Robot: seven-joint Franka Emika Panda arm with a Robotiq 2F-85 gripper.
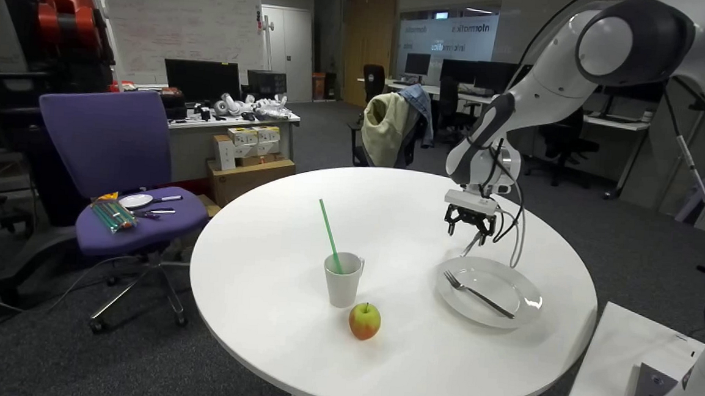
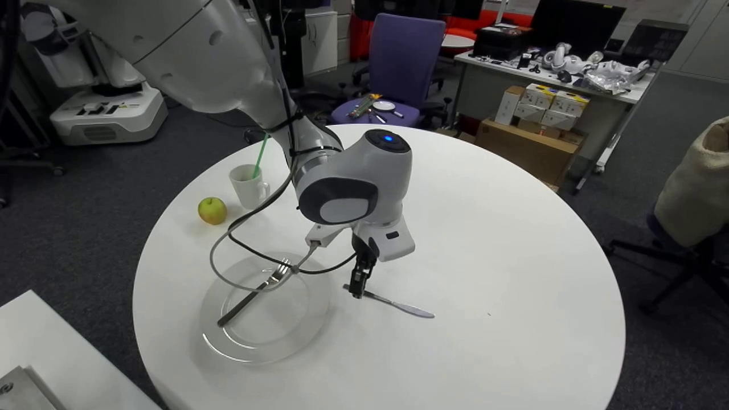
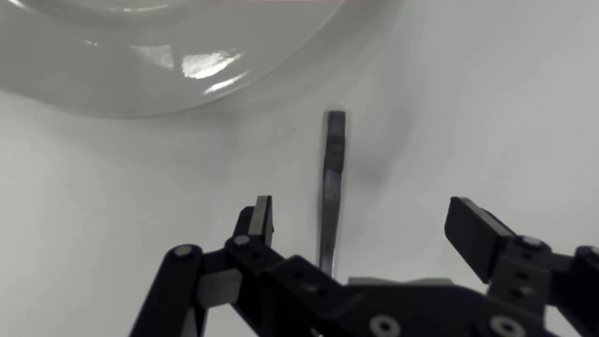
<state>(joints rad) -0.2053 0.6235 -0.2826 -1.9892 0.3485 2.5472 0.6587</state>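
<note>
Round white table [image 1: 250, 265]: knife [image 3: 332, 196] lies beside plate [image 1: 500, 279], likely as a place setting; gripper [image 3: 361, 215] over knife, fingers apart.

1. Plate [image 1: 497, 277], on counter [image 1: 256, 265]; fork [image 1: 480, 296] on it.
2. Mug [image 1: 341, 289], left of plate in an exterior view; straw [image 1: 329, 232] in it.
3. Apple [image 1: 364, 322], just before mug, same view.
4. Knife [image 3: 331, 192], on counter beside plate, between fingers [image 3: 473, 234] in wrist view.

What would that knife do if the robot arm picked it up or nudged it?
The knife looks like silvery metal, so it's probably stiff. It's narrow and smooth-looking, so it may slip. Lying flat on the table, it would likely slide or pivot rather than roll.
</note>
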